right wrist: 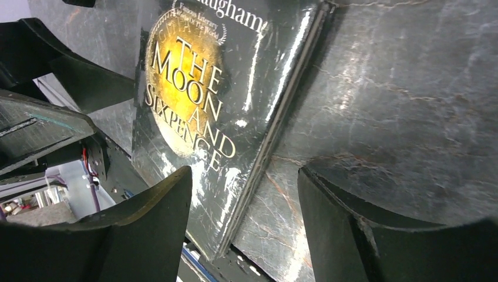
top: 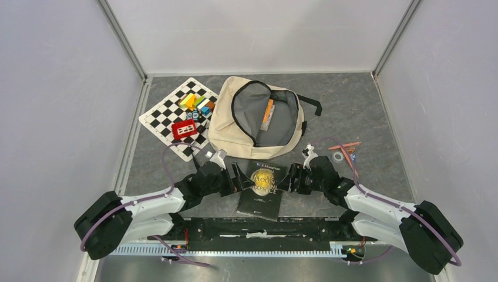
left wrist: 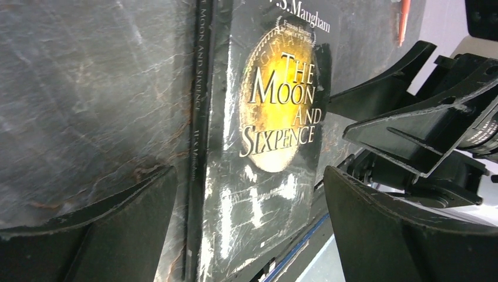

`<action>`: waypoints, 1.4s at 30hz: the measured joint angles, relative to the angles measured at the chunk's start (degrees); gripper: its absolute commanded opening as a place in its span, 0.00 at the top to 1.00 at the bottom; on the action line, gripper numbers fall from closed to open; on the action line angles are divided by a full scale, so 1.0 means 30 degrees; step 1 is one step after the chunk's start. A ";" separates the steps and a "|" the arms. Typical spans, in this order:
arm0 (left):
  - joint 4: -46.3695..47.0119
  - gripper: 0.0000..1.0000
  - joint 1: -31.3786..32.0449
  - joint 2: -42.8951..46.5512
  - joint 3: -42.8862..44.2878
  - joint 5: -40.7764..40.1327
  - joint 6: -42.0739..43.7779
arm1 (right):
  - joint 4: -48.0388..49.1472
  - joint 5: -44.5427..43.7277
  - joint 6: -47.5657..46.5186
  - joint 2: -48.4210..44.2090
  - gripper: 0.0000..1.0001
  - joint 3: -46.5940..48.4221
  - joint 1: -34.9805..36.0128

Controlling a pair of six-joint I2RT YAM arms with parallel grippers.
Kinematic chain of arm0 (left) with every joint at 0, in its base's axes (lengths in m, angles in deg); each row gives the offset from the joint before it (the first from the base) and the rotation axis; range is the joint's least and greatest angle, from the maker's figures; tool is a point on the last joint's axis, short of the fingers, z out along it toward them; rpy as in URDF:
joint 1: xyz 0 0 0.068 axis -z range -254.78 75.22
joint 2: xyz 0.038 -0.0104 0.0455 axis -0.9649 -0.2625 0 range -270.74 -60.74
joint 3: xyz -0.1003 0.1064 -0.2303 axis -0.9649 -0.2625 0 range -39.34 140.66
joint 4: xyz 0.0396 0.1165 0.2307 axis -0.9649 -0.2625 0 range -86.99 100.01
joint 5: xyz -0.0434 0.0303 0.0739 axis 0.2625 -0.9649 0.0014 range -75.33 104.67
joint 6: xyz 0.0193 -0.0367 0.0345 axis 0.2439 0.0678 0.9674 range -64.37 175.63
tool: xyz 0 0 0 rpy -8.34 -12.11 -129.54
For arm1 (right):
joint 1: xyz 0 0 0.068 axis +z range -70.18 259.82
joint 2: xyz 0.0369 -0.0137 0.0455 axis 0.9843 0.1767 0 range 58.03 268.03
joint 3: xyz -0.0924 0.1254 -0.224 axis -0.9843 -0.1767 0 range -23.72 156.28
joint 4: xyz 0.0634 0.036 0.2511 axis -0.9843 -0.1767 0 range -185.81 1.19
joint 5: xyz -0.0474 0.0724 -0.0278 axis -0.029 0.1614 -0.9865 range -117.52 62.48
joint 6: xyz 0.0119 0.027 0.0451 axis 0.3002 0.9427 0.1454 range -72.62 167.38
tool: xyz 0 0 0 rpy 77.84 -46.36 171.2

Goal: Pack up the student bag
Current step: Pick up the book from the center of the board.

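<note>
Apparently the pick-up step for the book (top: 262,187): a glossy dark paperback with a gold disc on the cover, flat on the table (top: 364,111) at lower centre of the top view, just below the student bag (top: 232,126). Flanked on both long edges. Left gripper (top: 239,178) at the spine side, jaws spread fully wide, the spine, part of the cover and bare tabletop between them. Right gripper (top: 292,178) at the opposite edge, jaws apart and straddling that edge, one finger over the cover and the other over the table, gripping nothing as far as can be seen.

Next, probably: working a finger under the edge of a thin, slick book lying flush on the surface, then closing, lifting and carrying it up-frame to the bag's mouth. Likely calls for one claw bracing or tipping while the other pinches. Some risk of the book sliding instead of rising.

As for the student bag: upper centre of the top view, lying on its back. Cream canvas, black zip trim, a black strap (top: 311,104) trailing to the right. Unzipped and gaping, grey lining (top: 285,120) exposed, a slim orange-and-grey item (top: 268,115) already inside. Left edge against the chequered mat (top: 167,117), which carries coloured blocks (top: 197,103) and a red block (top: 184,129). Small oddments (top: 345,151) on the table at right.
</note>
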 measured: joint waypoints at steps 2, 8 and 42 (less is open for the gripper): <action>0.0962 0.00 0.0189 -0.0678 -0.0007 0.0087 -0.0328 | 0.0510 -0.0124 0.0219 0.0357 0.29 0.0000 0.0342; 0.3453 0.00 0.0729 -0.2419 -0.0007 0.0277 -0.1071 | 0.2091 -0.0408 0.0940 0.1122 0.30 -0.0240 0.1158; 0.1421 0.00 0.3526 -0.0372 0.1836 -0.1967 -0.2543 | 0.8378 -0.4561 0.2390 0.2433 0.31 -0.2375 0.1384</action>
